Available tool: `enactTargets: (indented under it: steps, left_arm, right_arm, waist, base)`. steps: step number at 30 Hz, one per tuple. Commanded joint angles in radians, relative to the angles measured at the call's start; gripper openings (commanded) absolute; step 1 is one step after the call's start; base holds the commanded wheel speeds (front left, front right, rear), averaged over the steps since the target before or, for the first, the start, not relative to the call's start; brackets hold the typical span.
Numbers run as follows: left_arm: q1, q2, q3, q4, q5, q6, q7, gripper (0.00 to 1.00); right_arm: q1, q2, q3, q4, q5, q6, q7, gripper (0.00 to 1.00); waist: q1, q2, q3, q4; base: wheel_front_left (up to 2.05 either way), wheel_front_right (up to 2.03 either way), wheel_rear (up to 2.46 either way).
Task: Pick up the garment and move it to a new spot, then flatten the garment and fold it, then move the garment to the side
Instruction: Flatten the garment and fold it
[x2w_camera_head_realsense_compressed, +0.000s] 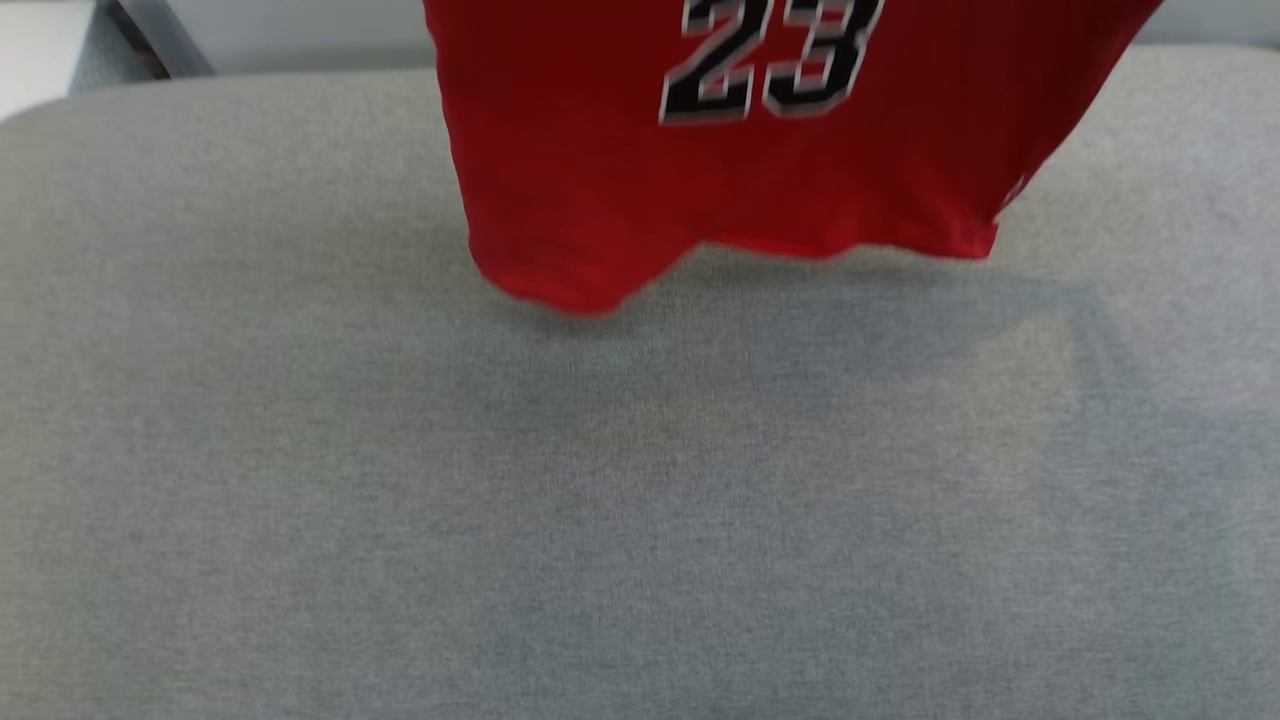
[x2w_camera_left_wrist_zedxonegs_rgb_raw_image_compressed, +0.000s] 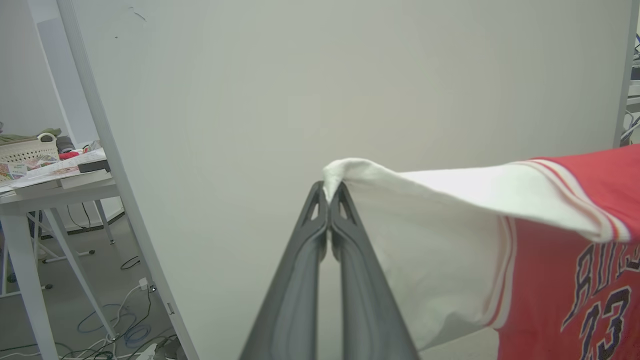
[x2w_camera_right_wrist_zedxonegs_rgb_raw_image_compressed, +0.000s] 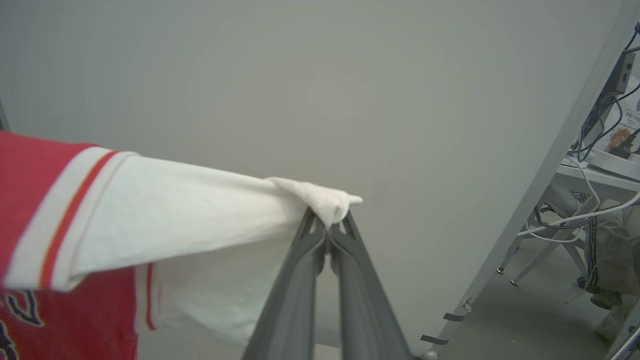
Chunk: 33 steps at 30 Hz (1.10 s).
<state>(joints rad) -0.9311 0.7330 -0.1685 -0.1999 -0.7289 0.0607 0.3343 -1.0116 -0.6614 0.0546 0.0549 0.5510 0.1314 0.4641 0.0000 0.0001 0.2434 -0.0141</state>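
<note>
Red garment (x2w_camera_head_realsense_compressed: 700, 180) hem near far edge of wide grey surface (x2w_camera_head_realsense_compressed: 640, 520)

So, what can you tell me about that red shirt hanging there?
The garment is a red jersey-style shirt of soft-looking cloth, with white short sleeves, red-and-white striped trim and a black, white-outlined 23. It hangs spread in the air over the grey cloth surface. The left tool pinches one sleeve tip, the right tool the other.

One garment (x2w_camera_head_realsense_compressed: 700, 190), two pincers, left pincer (x2w_camera_left_wrist_zedxonegs_rgb_raw_image_compressed: 329, 192), right pincer (x2w_camera_right_wrist_zedxonegs_rgb_raw_image_compressed: 328, 225), one grey surface (x2w_camera_head_realsense_compressed: 400, 500).
</note>
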Motion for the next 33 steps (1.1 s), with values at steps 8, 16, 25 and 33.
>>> enactTargets:
  steps: [8,16,25,33]
  left_arm:
    - [-0.342,-0.021,-0.064,0.205,0.086,-0.082,-0.039,0.00]
    - [-0.633,-0.108,-0.117,0.485,0.180,-0.131,-0.204,0.00]
    - [-0.810,-0.176,-0.149,0.719,0.230,-0.157,-0.389,0.00]
    - [-0.736,-0.222,-0.197,0.853,0.202,-0.181,-0.483,0.00]
  right_arm:
    - [-0.317,0.055,0.042,0.169,-0.083,-0.001,-0.126,0.00]
    - [-0.579,0.152,0.078,0.390,-0.193,-0.001,-0.269,0.00]
    - [-0.760,0.230,0.059,0.579,-0.294,-0.001,-0.417,0.00]
    - [-0.708,0.260,0.105,0.684,-0.291,-0.001,-0.465,0.00]
  waist:
    - [0.0000,-0.0001,0.275,-0.005]
    - [0.0000,-0.0001,0.406,-0.007]
    - [0.0000,-0.0001,0.474,0.023]
    - [0.0000,-0.0001,0.473,0.055]
  base:
    - [0.00,0.00,0.00]
    - [0.00,0.00,0.00]
    - [0.00,0.00,0.00]
    - [0.00,0.00,0.00]
